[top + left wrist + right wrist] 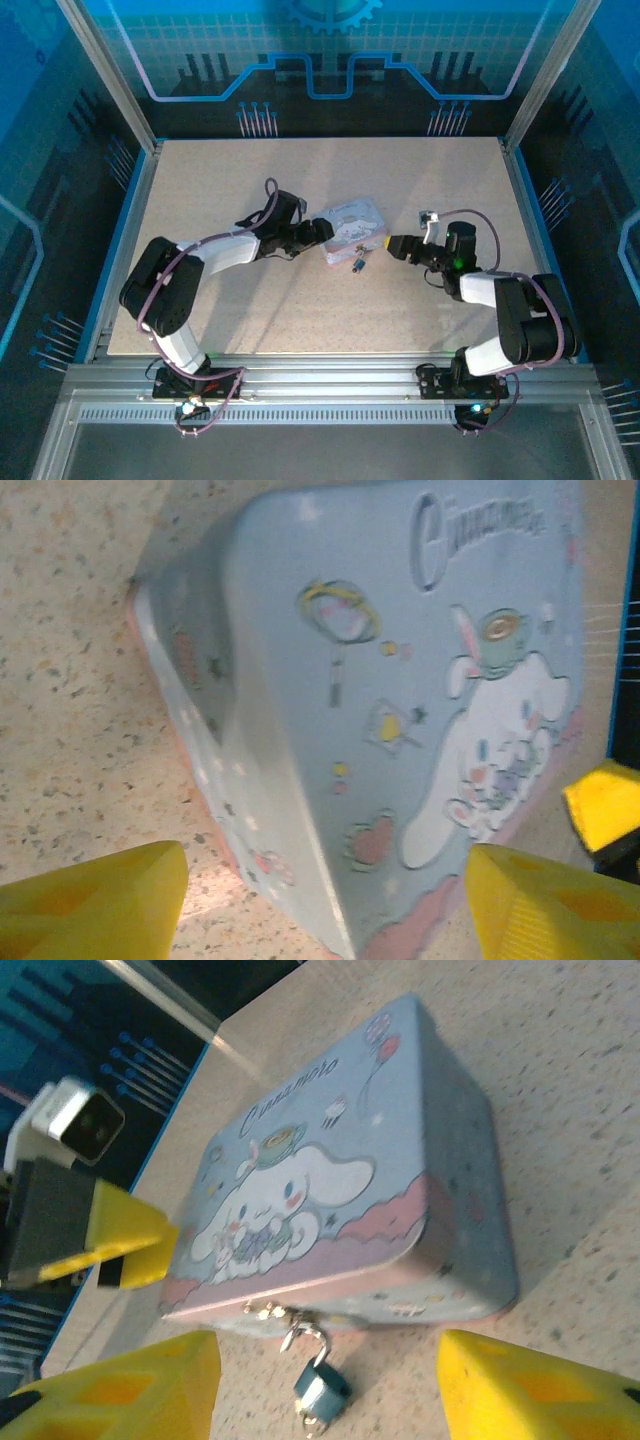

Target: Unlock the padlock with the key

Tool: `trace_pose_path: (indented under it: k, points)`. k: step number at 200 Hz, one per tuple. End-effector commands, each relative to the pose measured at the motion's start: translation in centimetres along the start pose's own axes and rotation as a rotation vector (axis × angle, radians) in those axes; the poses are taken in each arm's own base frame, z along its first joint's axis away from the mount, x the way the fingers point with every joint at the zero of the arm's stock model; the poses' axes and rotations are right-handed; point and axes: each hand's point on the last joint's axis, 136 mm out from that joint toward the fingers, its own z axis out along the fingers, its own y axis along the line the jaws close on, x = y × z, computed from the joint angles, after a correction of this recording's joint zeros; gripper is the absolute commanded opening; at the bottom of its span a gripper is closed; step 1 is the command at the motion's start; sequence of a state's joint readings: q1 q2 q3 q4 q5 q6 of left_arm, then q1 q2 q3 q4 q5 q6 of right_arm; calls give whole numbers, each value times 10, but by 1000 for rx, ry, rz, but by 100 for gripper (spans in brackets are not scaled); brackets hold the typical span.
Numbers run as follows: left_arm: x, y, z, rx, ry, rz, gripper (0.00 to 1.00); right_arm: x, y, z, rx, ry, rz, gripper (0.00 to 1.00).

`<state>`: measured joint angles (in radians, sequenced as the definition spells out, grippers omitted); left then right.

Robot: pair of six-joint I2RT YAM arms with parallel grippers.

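My left tool is released. Its two yellow fingers are spread wide to either side of the near corner of the tin, and as far as I can see neither touches it. This tool sits at the tin's left end.

My right tool is released as well, jaws wide. It stands off the tin's right front side and points at the pink-edged front wall.

The padlock is hooked by its shackle at the small clasp on that front wall. It lies on the bench just in front of the tin, between my right fingers but clear of both. A small pale bit shows at the padlock's lower end, and I cannot tell whether that is the key.

The tin lies flat with its lid closed and cartoon print up, between my two tools.
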<state>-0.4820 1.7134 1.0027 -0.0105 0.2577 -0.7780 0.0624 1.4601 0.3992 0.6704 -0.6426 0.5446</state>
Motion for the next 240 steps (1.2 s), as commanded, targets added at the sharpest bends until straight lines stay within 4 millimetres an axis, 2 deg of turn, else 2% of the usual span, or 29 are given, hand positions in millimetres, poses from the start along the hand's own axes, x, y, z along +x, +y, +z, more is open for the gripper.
trace_pose_path:
  k: [1,19,42,87,107,150,240]
  points:
    - [-13,-40,-19,62,-39,82,72,25,11,-6,-76,65,10,59]
    - [-16,-64,-22,102,-41,122,69,36,19,-3,-115,90,18,59]
    - [-16,-89,-13,155,-10,140,66,46,24,5,-141,120,20,59]
    - [-10,-115,19,210,56,154,64,46,21,27,-169,124,54,56]
    - [-9,-115,28,207,66,153,64,46,22,36,-180,126,51,55]
    - [-5,-100,44,173,85,130,64,50,17,52,-185,135,61,52]
    - [-2,-76,56,115,74,106,63,58,2,68,-179,154,94,47]
